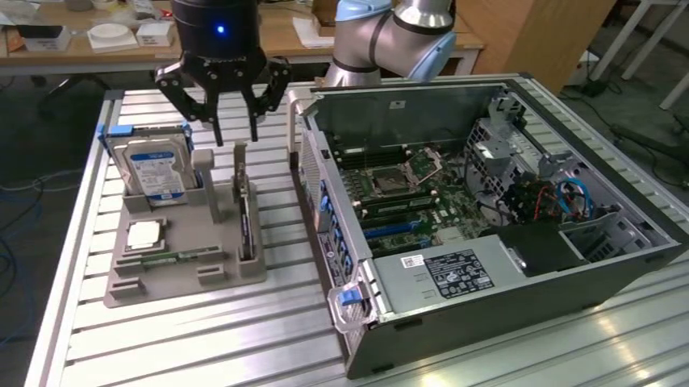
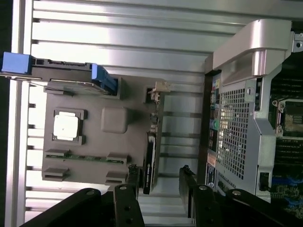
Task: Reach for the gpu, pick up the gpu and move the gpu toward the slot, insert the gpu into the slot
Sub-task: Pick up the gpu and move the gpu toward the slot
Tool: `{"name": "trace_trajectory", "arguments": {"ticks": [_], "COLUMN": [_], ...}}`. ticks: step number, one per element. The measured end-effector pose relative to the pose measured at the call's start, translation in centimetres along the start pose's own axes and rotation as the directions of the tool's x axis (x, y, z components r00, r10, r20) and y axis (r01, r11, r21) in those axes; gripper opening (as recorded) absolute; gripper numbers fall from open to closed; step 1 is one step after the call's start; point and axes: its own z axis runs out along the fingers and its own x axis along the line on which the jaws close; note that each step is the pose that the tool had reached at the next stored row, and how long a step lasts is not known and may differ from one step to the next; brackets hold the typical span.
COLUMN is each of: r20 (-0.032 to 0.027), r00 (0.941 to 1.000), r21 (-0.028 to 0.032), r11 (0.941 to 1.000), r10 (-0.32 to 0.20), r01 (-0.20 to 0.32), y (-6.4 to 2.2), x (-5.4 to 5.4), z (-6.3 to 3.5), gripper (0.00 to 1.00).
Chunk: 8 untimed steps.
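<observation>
The gpu (image 1: 245,211) stands on edge in the right-hand groove of a grey holder (image 1: 177,284), its pale bracket end toward the back. In the wrist view the gpu (image 2: 152,147) appears edge-on as a thin dark card. My gripper (image 1: 237,139) hangs open just above the card's back end, with nothing between its fingers. From the wrist, the gripper (image 2: 159,171) has one black finger on each side of the card's line. The blue slot (image 1: 393,231) lies on the green motherboard inside the open computer case (image 1: 323,173).
The grey holder (image 2: 113,120) also carries a silver hard drive (image 1: 156,165) with blue clips, a square processor (image 1: 145,234) and a small memory stick (image 1: 173,260). The case's perforated rear wall (image 2: 234,132) stands close beside the card. All rests on a slatted metal table (image 1: 215,347).
</observation>
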Motion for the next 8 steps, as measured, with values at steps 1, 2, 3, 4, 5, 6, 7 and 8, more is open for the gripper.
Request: {"name": "trace_trajectory", "arguments": {"ticks": [1, 2, 3, 4, 5, 6, 7, 8], "r20": [-0.0038, -0.0047, -0.0047, -0.0046, -0.0046, -0.0047, -0.0047, -0.0048], "r00": [1.0000, 1.0000, 1.0000, 1.0000, 1.0000, 1.0000, 1.0000, 1.0000], "r21": [-0.0003, -0.0002, -0.0002, -0.0002, -0.0002, -0.0002, -0.0002, -0.0002], "r11": [1.0000, 1.0000, 1.0000, 1.0000, 1.0000, 1.0000, 1.0000, 1.0000], "r10": [-0.002, -0.003, -0.003, -0.003, -0.003, -0.003, -0.003, -0.003], "r01": [0.002, 0.003, 0.003, 0.003, 0.003, 0.003, 0.003, 0.003], "y": [-0.12, -0.22, -0.29, -0.32, -0.33, -0.35, -0.38, -0.40], "x": [0.0, 0.0, 0.0, 0.0, 0.0, 0.0, 0.1, 0.1], "z": [0.14, 0.25, 0.40, 0.58, 0.76, 0.94, 1.11, 1.31], "gripper": [0.47, 0.47, 0.47, 0.47, 0.47, 0.47, 0.47, 0.47]}}
